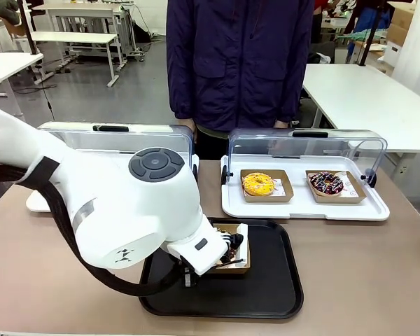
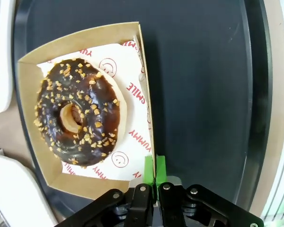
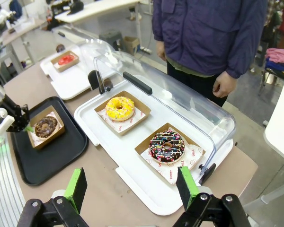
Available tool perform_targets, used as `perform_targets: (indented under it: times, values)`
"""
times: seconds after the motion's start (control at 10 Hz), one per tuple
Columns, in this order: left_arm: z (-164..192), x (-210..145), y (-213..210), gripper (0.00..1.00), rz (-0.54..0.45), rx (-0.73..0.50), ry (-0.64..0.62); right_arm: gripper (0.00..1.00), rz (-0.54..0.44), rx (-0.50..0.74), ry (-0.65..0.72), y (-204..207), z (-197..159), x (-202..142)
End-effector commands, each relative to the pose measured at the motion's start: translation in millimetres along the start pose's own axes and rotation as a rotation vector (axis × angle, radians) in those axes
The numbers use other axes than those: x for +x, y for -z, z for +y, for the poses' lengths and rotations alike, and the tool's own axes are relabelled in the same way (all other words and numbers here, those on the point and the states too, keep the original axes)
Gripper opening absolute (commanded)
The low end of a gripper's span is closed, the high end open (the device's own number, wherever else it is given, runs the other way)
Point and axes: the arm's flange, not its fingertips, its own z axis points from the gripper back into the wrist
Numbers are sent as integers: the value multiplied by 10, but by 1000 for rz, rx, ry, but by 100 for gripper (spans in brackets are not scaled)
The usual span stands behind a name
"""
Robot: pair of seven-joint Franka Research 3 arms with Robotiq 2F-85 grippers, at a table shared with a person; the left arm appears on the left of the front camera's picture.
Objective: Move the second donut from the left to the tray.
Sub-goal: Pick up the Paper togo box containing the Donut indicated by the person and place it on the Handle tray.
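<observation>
Left gripper jaws pinched on holder wall of chocolate nut donut, resting on black tray. Right gripper jaws wide.

- The large flat black plastic tray has bare floor right of the brown cardboard holder with the dark chocolate nut-topped donut.
- The left gripper, pads pinched on the holder's wall, blocks that side.
- The white display tray, clear domed lid raised, stands beyond, open toward the robot.
</observation>
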Motion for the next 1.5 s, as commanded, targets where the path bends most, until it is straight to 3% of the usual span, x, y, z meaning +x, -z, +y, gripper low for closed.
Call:
perform_targets:
  times: [0.0,0.1,0.2,0.3,0.5,0.6,0.8,1.1,1.4]
  values:
    - [20,88,36,2,12,-6,-24,100,-39,2,-24,19,-22,8]
    - [29,97,30,57,22,1,-17,100,-39,2,-24,19,-22,8]
    - [17,97,6,58,16,5,-25,100,-39,2,-24,19,-22,8]
    - [17,99,-47,100,13,3,-23,100,-39,2,-24,19,-22,8]
    - [25,89,-256,100,-4,-1,-37,100,-39,2,-24,19,-22,8]
    - [50,76,-424,83,-24,-3,-46,100,-39,2,-24,19,-22,8]
    - [82,83,-711,100,-42,-6,-56,100,-39,2,-24,19,-22,8]
    - [112,74,-911,100,-28,-32,-53,100,-39,2,-24,19,-22,8]
    - [75,151,-856,100,-21,7,-70,100,-39,2,-24,19,-22,8]
